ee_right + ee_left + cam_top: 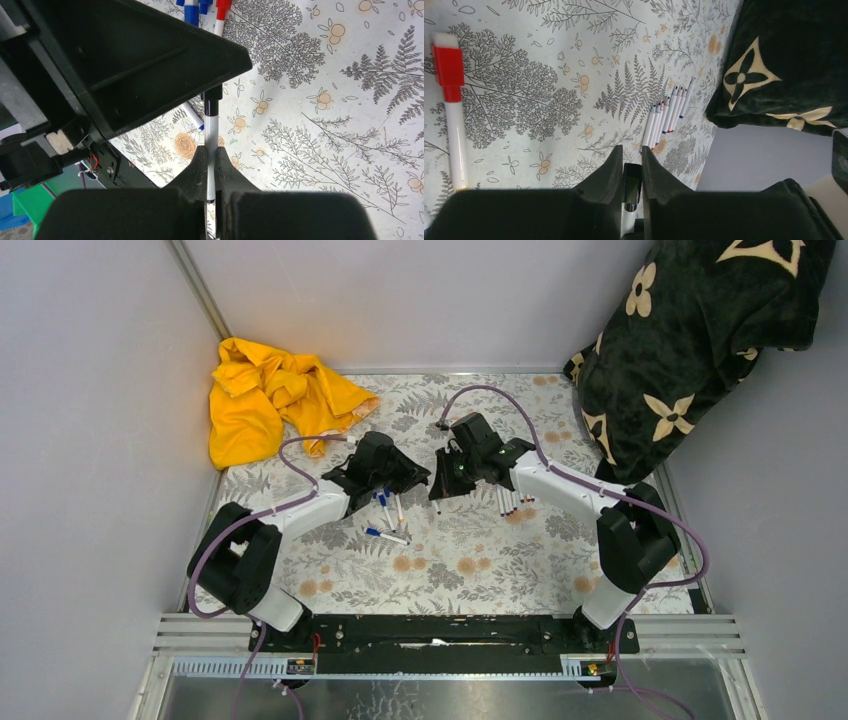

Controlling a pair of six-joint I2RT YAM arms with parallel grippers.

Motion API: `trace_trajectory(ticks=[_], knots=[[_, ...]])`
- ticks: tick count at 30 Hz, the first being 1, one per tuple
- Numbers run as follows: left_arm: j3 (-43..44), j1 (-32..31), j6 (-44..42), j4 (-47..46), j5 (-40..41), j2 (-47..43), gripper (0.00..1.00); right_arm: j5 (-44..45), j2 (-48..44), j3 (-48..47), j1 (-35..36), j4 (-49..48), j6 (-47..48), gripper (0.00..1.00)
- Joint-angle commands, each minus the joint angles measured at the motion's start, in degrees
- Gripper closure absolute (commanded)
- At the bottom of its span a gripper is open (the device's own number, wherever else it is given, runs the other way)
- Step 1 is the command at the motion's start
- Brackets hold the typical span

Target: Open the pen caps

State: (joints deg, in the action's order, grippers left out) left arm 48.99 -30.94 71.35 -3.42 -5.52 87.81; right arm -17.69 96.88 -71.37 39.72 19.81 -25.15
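Note:
My right gripper (210,150) is shut on the white barrel of a pen (211,132) that points toward the left arm. The pen's black cap (212,97) goes in under the left gripper's body. In the left wrist view that black cap (632,177) sits between the fingers of my left gripper (631,149), and the gripper is closing. From above, the left gripper (415,478) and the right gripper (440,485) meet nose to nose over the mat. A red-capped pen (448,65) lies beside the blue-capped pens on the mat. Blue-capped pens (385,515) lie under the left arm.
A row of several uncapped pens (512,502) lies beside the right arm, the same row of pens (667,117) showing in the left wrist view. A crumpled yellow cloth (270,395) fills the back left corner. A dark flowered blanket (690,350) hangs over the back right.

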Motion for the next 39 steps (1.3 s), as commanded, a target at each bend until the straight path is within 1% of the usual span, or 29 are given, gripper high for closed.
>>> trace_trajectory(ticks=[1, 5, 6, 8, 9, 13, 14, 19, 23, 24, 26, 28, 30, 31, 32, 35, 39], knots=[[0.16, -0.59, 0.18, -4.31, 0.06, -0.61, 0.88, -1.70, -3.98, 0.98, -1.10, -1.35, -0.05, 1.00], [-0.68, -1.00, 0.17, -4.36, 0.60, -1.37, 0.99, -1.59, -5.03, 1.65, -1.56, -1.64, -0.08, 1.00], [-0.83, -1.08, 0.23, -4.21, 0.86, -1.56, 1.00, -1.68, -5.17, 1.71, -1.58, -1.68, 0.00, 1.00], [-0.59, -1.37, 0.48, -3.08, 1.64, -1.75, 1.00, -1.78, -5.43, 1.76, -1.57, -1.77, -0.01, 1.00], [-0.16, -1.60, 0.54, -2.25, 2.08, -1.71, 1.00, -1.89, -5.61, 1.89, -1.58, -1.94, -0.09, 0.98], [2.46, -2.79, 0.53, 1.63, 3.60, -1.10, 1.00, -2.23, -5.40, 1.58, -1.57, -2.11, -0.25, 0.83], [3.08, -3.07, 0.54, 2.23, 3.85, -0.88, 1.00, -2.25, -5.32, 1.44, -1.50, -2.07, -0.23, 0.81], [5.25, -4.27, 1.59, 3.33, 4.49, -0.02, 1.00, -2.35, -4.98, 0.66, -1.57, -1.97, -0.33, 0.77], [6.60, -4.85, 2.27, 3.33, 4.32, 0.47, 1.00, -1.97, -4.60, 0.42, -1.55, -1.79, -0.18, 0.76], [6.92, -4.98, 2.34, 4.52, 4.34, 0.58, 1.00, -1.86, -4.52, 0.44, -1.58, -1.86, -0.12, 0.76], [7.32, -5.10, 2.54, 5.00, 4.29, 0.65, 1.00, -1.40, -4.33, 0.51, -1.50, -1.88, 0.05, 0.77], [7.56, -5.21, 2.69, 5.65, 4.61, 0.66, 1.00, -0.69, -4.25, 0.62, -1.58, -1.79, 0.11, 0.80], [7.61, -5.23, 3.02, 6.19, 4.90, 0.60, 1.00, -0.30, -4.07, 0.47, -1.57, -1.49, 0.25, 0.90], [7.63, -5.27, 3.33, 6.45, 5.13, 0.66, 1.00, -0.08, -3.95, 0.45, -1.50, -1.32, 0.31, 0.98], [7.61, -5.27, 3.61, 6.84, 5.32, 0.67, 1.00, 0.00, -3.78, 0.36, -1.56, -0.97, 0.38, 1.00], [7.57, -5.27, 5.19, 7.34, 8.32, 1.14, 1.00, 0.45, -3.79, 0.84, -1.58, 0.15, 1.00, 1.00], [8.15, -4.96, 7.41, 7.78, 13.63, 2.65, 1.00, -0.24, -5.26, 4.47, -1.54, -0.57, 1.01, 1.00]])
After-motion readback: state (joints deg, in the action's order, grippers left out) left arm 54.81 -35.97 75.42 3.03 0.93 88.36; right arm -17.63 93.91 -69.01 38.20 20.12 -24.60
